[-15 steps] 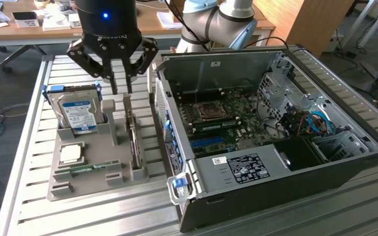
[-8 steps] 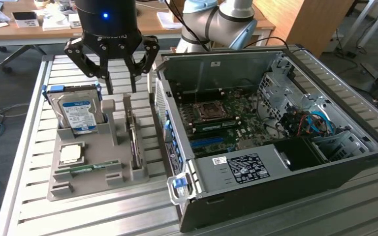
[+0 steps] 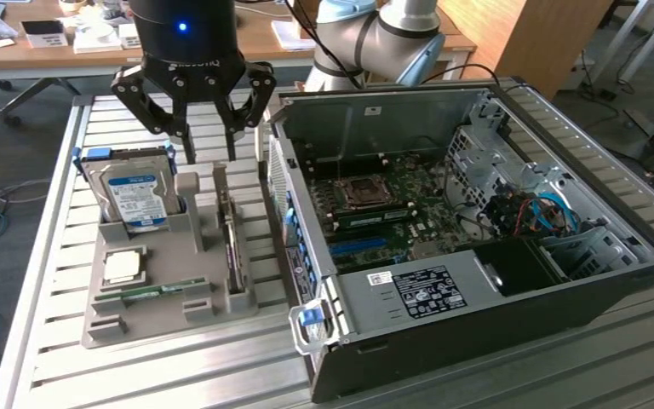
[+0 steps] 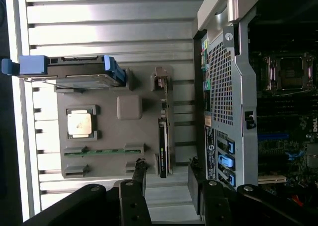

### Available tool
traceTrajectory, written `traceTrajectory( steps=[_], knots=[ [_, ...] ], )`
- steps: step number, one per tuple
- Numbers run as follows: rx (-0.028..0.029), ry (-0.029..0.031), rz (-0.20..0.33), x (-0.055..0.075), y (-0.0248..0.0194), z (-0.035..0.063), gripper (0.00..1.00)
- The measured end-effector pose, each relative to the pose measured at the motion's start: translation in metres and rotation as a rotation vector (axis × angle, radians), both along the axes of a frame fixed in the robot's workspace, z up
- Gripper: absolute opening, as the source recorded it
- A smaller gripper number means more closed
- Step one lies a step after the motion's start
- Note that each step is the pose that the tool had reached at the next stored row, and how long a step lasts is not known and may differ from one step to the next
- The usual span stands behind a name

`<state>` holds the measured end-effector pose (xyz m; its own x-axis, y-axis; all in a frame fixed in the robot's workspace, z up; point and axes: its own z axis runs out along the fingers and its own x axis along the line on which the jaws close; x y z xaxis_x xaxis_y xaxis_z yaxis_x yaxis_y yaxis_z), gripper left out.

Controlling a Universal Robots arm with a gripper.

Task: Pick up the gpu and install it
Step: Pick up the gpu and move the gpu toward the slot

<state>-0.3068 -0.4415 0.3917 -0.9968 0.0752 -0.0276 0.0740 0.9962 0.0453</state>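
The gpu [image 3: 231, 249] stands on edge in a slot of the grey holder tray [image 3: 111, 328], a thin dark card with a metal bracket at its far end. In the wrist view the gpu [image 4: 163, 136] is a narrow strip running along the tray [image 4: 109, 134]. My black gripper [image 3: 211, 158] hangs well above the card's nearer part, open, one finger on each side of the card's line and nothing between them. Both fingertips [image 4: 140, 167] show in the wrist view, with the gripper [image 4: 166, 169] high over the card's nearer part.
On the tray are also a silver hard drive with a blue-white label [image 3: 136, 196], a square processor [image 3: 123, 266] and a narrow green memory stick [image 3: 151, 292]. The open computer case [image 3: 554, 281] lies right beside the tray, its motherboard [image 3: 384, 200] exposed. All sits on a slatted metal table [image 3: 191, 375].
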Motion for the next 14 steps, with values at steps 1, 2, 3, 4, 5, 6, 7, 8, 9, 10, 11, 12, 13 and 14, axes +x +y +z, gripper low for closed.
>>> traceTrajectory(
  steps=[1, 2, 3, 4, 5, 6, 7, 8, 9, 10, 11, 12, 13, 14],
  knots=[
    [0.0001, -0.0001, 0.0, 0.0, 0.0, -0.0004, 0.47],
    [0.0001, -0.0001, 0.0, 0.0, 0.0, -0.0009, 0.47],
    [0.0001, -0.0001, 0.0, 0.0, 0.0, -0.0016, 0.47],
    [0.0001, -0.0001, 0.0, 0.0, 0.0, -0.0023, 0.47],
    [0.0001, 0.0, 0.0, 0.0, 0.0, -0.0029, 0.47],
    [0.0, 0.0001, 0.0, 0.0, 0.0, -0.0029, 0.47],
    [0.0, 0.0001, 0.0, 0.0, 0.0, -0.0029, 0.47],
    [-0.0001, 0.0001, 0.0, 0.0, 0.0, -0.0029, 0.47],
    [0.0, 0.0001, 0.0, 0.0, 0.0, -0.0029, 0.47],
    [0.0, 0.0, 0.0, 0.0, 0.0, -0.003, 0.47],
    [0.0001, -0.0001, 0.0, 0.0, 0.0, -0.0032, 0.47],
    [0.0003, -0.0003, 0.0, 0.0, 0.0, -0.0037, 0.47],
    [0.0002, -0.0002, 0.0, 0.0, 0.0, -0.0041, 0.47],
    [0.0001, 0.0, 0.0, 0.0, 0.0, -0.0044, 0.47]
  ],
)
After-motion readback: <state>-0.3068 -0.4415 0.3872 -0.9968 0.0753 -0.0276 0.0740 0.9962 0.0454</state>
